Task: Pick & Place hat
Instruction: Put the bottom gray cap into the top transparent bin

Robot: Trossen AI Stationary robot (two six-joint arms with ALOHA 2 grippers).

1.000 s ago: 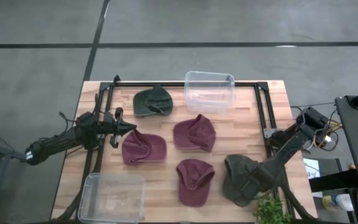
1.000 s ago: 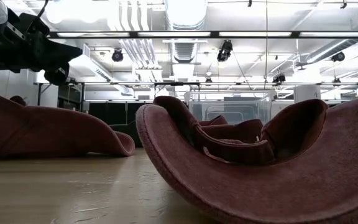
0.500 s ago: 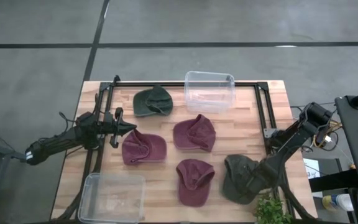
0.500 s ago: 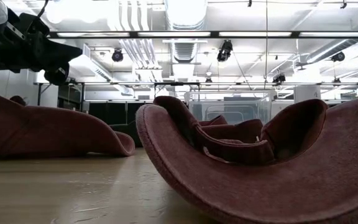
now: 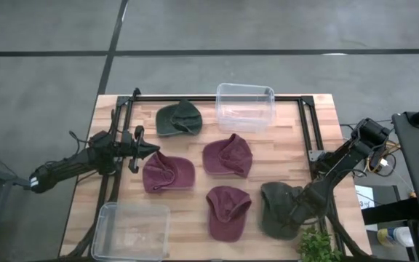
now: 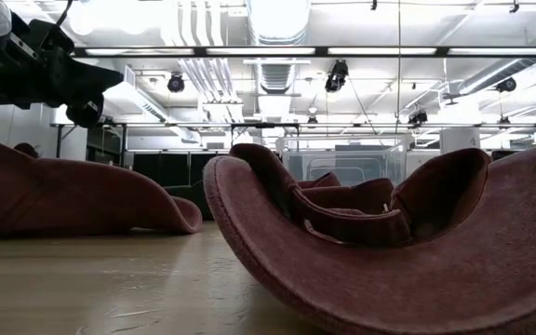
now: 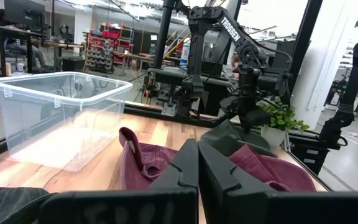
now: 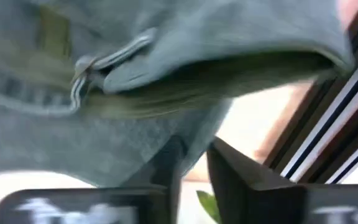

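On the wooden slatted table [image 5: 195, 200] the olive-green cloth cap [image 5: 276, 209] lies at the near right corner, pinched at its edge by the right gripper [image 5: 300, 208], while the left gripper [image 5: 142, 149], fingers pressed together, waits beside a maroon cap [image 5: 167, 172].

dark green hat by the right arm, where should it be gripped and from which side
Best guess: pinch the raised fabric edge of the dark green hat on its right side, coming from above. It lies crumpled at the table's near right corner, and the right gripper is at that edge. The left gripper waits shut by a maroon hat.
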